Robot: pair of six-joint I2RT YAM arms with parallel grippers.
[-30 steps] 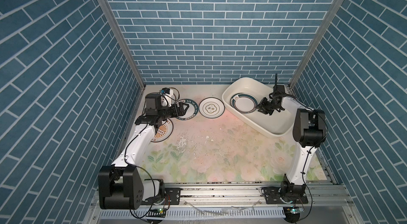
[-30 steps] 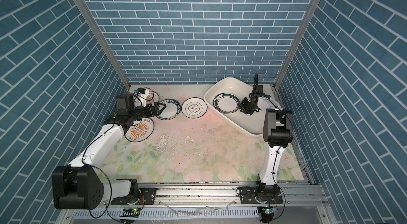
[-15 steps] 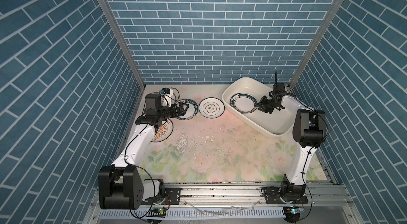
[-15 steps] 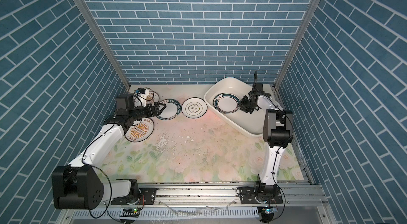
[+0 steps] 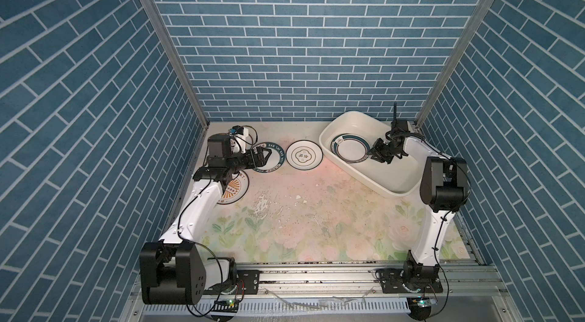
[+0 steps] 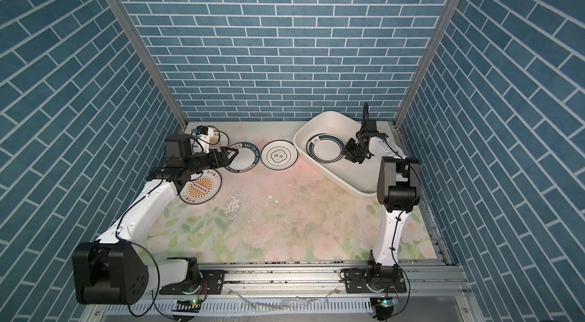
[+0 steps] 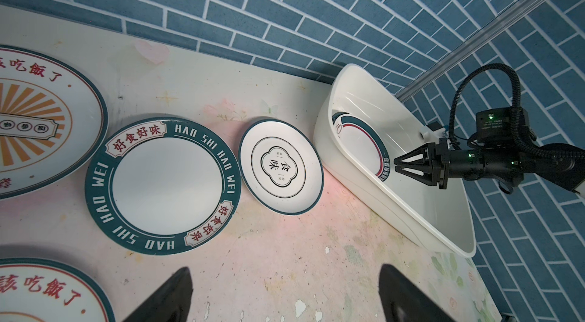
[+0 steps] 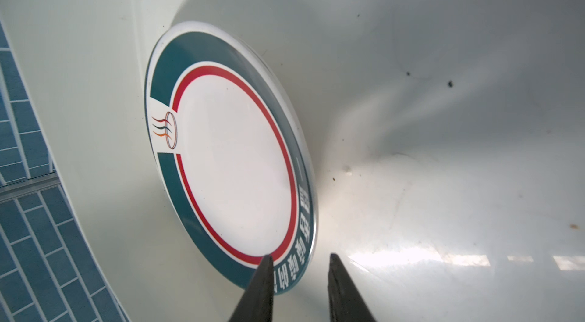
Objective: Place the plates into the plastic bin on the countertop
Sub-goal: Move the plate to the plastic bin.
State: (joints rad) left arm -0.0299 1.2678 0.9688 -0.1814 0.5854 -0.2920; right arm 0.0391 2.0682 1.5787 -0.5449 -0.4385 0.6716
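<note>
The cream plastic bin [image 5: 399, 191] stands at the back right of the flowered countertop [image 5: 300, 225]. One green-ringed plate [image 5: 349, 147] [image 8: 234, 162] lies inside it. My right gripper [image 5: 371, 155] [image 8: 299, 260] is low in the bin at that plate's rim, its jaws narrowly open and clamping nothing. On the countertop lie a lettered-rim plate [image 5: 278, 162] [image 7: 164, 184], a quatrefoil plate [image 5: 304, 155] [image 7: 280, 166] and two sunburst plates [image 5: 235, 192] [image 7: 38, 120]. My left gripper [image 5: 267, 155] [image 7: 285, 273] hovers wide open at the lettered plate's near edge, empty.
Blue brick walls close in the back and both sides. The bin [image 6: 348, 187] sits askew near the right wall. A worn, flaking patch [image 5: 262, 206] marks the countertop's middle. A metal rail [image 5: 316, 273] with both arm bases runs along the front edge.
The right gripper has shifted only slightly inside the bin. The left arm and all plates stay where they were.
</note>
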